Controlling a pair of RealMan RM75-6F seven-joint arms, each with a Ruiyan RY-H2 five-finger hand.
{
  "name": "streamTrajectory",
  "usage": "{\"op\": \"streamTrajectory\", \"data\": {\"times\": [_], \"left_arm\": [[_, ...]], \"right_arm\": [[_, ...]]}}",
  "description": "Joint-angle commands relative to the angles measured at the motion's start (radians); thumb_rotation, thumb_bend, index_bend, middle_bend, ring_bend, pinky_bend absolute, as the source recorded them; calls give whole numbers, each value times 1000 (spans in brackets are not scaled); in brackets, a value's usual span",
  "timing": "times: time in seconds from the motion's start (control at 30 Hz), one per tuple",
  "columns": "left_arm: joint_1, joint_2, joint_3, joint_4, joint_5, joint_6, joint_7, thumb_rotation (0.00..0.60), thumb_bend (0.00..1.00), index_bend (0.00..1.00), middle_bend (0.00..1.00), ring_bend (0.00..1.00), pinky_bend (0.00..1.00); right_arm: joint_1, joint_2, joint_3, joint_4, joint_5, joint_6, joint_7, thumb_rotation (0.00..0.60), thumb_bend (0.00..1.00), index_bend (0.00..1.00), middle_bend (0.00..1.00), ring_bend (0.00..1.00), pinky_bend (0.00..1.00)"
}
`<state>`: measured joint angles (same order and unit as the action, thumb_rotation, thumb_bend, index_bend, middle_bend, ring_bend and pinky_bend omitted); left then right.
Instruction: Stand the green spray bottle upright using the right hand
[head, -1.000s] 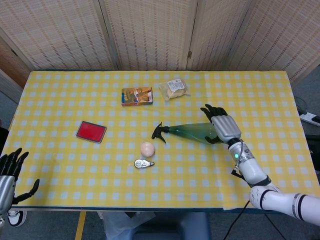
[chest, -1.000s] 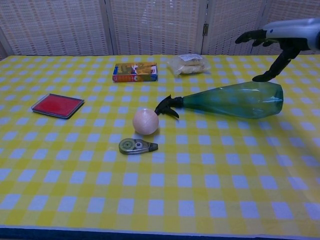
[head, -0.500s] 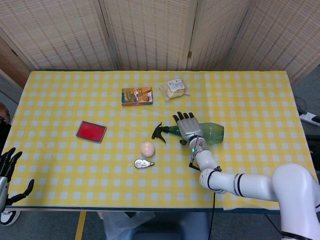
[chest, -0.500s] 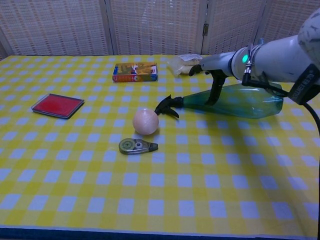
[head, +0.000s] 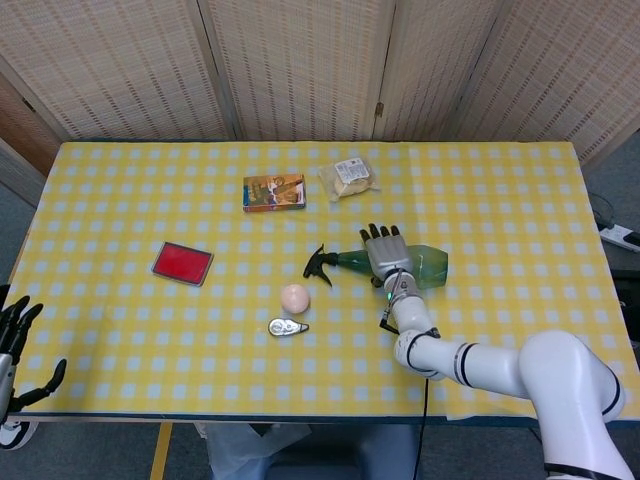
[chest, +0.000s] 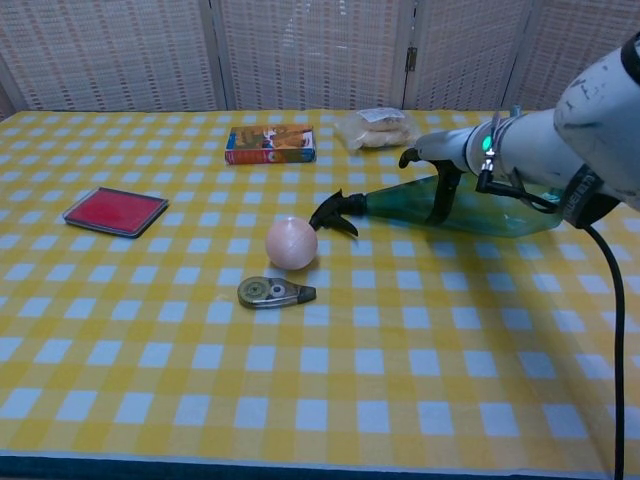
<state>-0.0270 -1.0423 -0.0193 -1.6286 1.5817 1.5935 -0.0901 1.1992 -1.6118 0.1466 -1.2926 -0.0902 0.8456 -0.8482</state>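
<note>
Meanwhile, right hand (head: 386, 250) rests fingers spread over the lying green spray bottle (chest: 470, 205), not gripping.

A staged test room: checkered table (head: 560, 190) before woven folding screens (head: 300, 60)

The right hand (head: 386, 250) lies over the middle of the green spray bottle (chest: 470, 205), so that part of the bottle is hidden, and it is hard to tell if the fingers really grip it or only rest on top. In the chest view the right arm is cut off at the 3 o'clock edge. The left hand (head: 14, 338) only peeks in at the 8 o'clock corner of the head view, and the printing on the small box (head: 273, 191) is too small to read.
</note>
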Motion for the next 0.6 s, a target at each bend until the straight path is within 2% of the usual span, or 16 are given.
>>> {"op": "streamTrajectory", "data": {"times": [0.03,0.17,0.23,0.3,0.37,0.43,0.53,0.6], "left_arm": [[0,3,-1,2,-1,-1,-8,314,430,27,0,0,0],[1,6,-2,5,-5,-1,-20,316,429,26,0,0,0],[0,7,-2,6,-6,-3,-23,315,430,26,0,0,0],[1,7,-1,7,-6,-3,-23,312,430,26,0,0,0],[1,8,-1,6,-5,-2,-23,314,430,26,0,0,0],[1,7,-1,6,-7,-4,-21,317,430,26,0,0,0],[0,7,-1,5,-8,-8,-17,311,430,26,0,0,0],[0,7,-1,3,-8,-8,-13,310,429,26,0,0,0]], "right_arm": [[3,-30,-1,46,10,-25,-5,600,319,0,30,0,0],[3,-56,2,88,-1,-42,-2,600,320,25,96,6,0],[-1,-67,6,103,-23,-37,8,600,320,116,164,52,0],[-8,-74,13,112,-52,-29,27,600,319,227,246,151,40],[-18,-81,17,124,-97,-16,49,600,320,333,341,274,226],[-28,-84,20,127,-124,-11,64,600,320,403,404,350,368],[-41,-90,25,135,-168,1,85,600,320,482,472,431,483],[-50,-94,32,141,-200,11,104,600,320,515,501,464,524]]}}
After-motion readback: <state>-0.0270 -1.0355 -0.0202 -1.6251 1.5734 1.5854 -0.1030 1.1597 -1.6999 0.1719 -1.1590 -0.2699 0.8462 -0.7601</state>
